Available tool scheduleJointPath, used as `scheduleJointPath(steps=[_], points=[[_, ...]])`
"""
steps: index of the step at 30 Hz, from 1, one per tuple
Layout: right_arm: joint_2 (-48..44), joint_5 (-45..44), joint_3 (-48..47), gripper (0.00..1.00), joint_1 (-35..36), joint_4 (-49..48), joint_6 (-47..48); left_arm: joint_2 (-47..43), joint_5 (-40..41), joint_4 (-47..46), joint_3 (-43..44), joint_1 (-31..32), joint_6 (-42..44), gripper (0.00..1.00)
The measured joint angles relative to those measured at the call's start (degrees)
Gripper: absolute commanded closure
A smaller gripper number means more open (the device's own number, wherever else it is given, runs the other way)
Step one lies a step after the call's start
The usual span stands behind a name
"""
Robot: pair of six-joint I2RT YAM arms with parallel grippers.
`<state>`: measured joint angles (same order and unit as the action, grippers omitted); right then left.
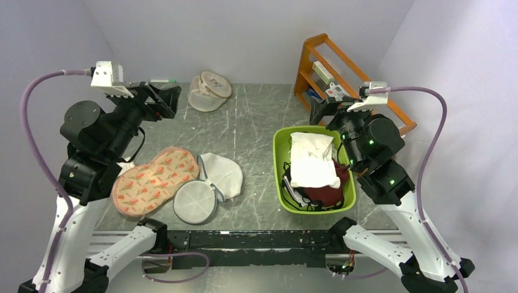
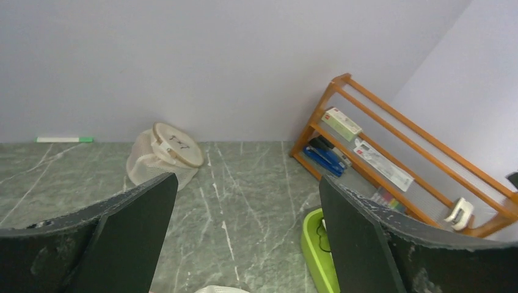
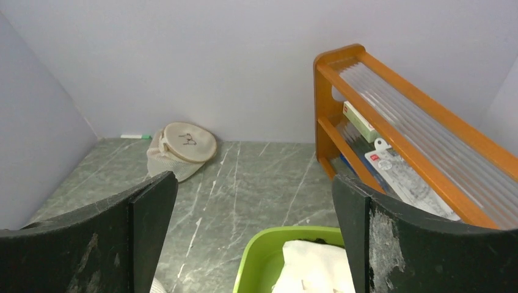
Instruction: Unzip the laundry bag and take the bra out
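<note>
The laundry bag (image 1: 209, 91), a round cream-beige mesh clamshell with a small dark mark on its face, lies at the back of the table near the wall. It also shows in the left wrist view (image 2: 165, 152) and the right wrist view (image 3: 181, 148). It looks closed. The bra is not visible in any view. My left gripper (image 1: 166, 101) is open and empty, raised over the left side of the table, well short of the bag (image 2: 247, 183). My right gripper (image 1: 322, 111) is open and empty above the far end of the green bin (image 3: 254, 180).
A pink patterned bag (image 1: 153, 180) and a white mesh bag with a grey disc (image 1: 204, 189) lie at front left. A green bin (image 1: 276, 165) at right holds a white folded cloth (image 1: 311, 159) and a maroon cloth (image 1: 327, 194). An orange rack (image 1: 348, 67) stands at back right.
</note>
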<state>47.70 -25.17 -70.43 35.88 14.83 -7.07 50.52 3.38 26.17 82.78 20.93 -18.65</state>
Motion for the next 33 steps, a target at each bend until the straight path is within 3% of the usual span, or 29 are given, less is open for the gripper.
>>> scheduleJointPath(steps=[10,22,27,33], points=[[-2.54,-1.68,3.78,0.0,-1.97,2.43,-5.2,2.34,-2.54,-4.87,-9.68,-7.91,-0.46,0.04],[-10.14,6.25,13.42,0.0,-3.89,3.19,-7.98,8.07,-12.26,-3.19,-19.45,-14.38,-3.82,0.05],[-13.31,9.42,18.25,0.0,-4.22,2.36,-8.7,6.99,-18.51,0.9,-28.87,-15.34,-7.72,0.05],[-13.94,12.26,20.13,0.0,-4.44,1.73,-9.46,-1.42,-23.06,5.09,-43.58,-15.74,-17.86,0.05]])
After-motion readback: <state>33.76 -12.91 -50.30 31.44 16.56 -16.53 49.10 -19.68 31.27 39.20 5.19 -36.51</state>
